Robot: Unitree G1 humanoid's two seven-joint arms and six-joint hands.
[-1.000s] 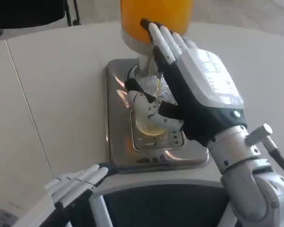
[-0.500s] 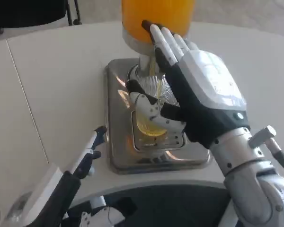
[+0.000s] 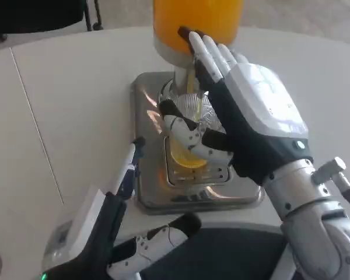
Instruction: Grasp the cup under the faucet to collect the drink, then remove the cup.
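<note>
Head view: right hand (image 3: pixel 251 122) above cup (image 3: pixel 189 137), fingers spread open, cup under faucet (image 3: pixel 186 79) on steel tray (image 3: pixel 149 192). Orange liquid in cup. Left hand (image 3: pixel 114 227) well above tabletop (image 3: pixel 70 111), fingers apart, holding nothing.

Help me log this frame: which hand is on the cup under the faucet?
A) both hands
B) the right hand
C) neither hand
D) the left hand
C: neither hand is on the clear cup on the metal tray, while the left hand stays raised near the table's front edge, holding nothing.
</note>
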